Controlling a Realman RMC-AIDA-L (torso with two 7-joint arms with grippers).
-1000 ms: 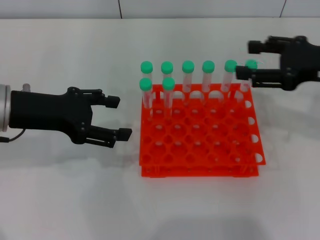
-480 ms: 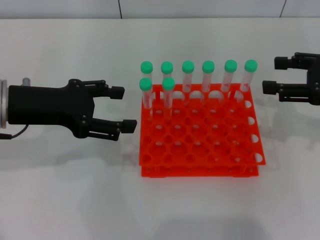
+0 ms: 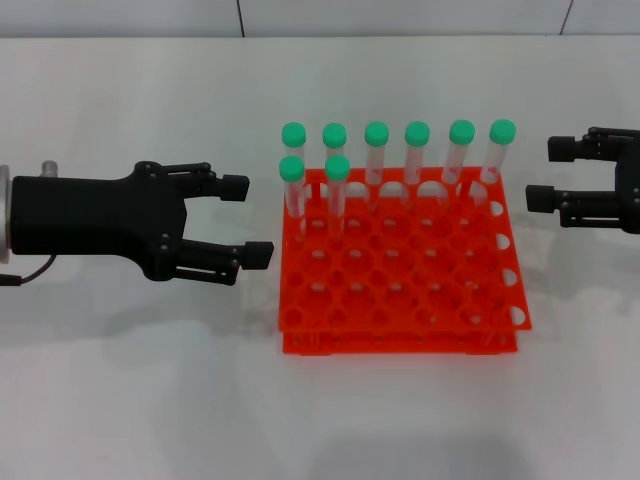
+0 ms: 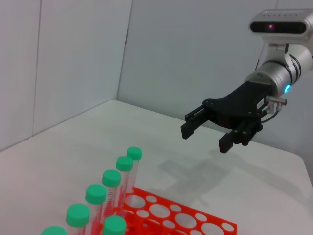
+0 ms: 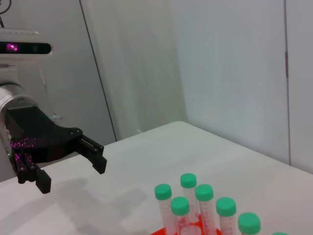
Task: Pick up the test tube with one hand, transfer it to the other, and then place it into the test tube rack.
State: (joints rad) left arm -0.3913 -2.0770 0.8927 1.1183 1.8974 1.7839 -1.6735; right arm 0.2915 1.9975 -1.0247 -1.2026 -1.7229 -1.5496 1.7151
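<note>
The orange test tube rack (image 3: 400, 342) stands mid-table in the head view. It holds several green-capped clear tubes, most in the back row and two in the second row at its left. The test tube (image 3: 497, 150) stands upright at the back row's right end. My right gripper (image 3: 548, 175) is open and empty, just right of the rack and apart from that tube. My left gripper (image 3: 247, 220) is open and empty, just left of the rack. The left wrist view shows the right gripper (image 4: 206, 138) with its blue light. The right wrist view shows the left gripper (image 5: 72, 176).
The rack's front rows of holes (image 3: 400, 290) hold nothing. Bare white table (image 3: 320, 420) lies in front of the rack and behind it. White wall panels stand along the table's far edge. The tubes' caps also show in the left wrist view (image 4: 110, 178) and the right wrist view (image 5: 195, 193).
My right gripper has drawn back to the right, off the back-right tube, which stays upright in the rack. My left gripper moved slightly right toward the rack, then held still.
</note>
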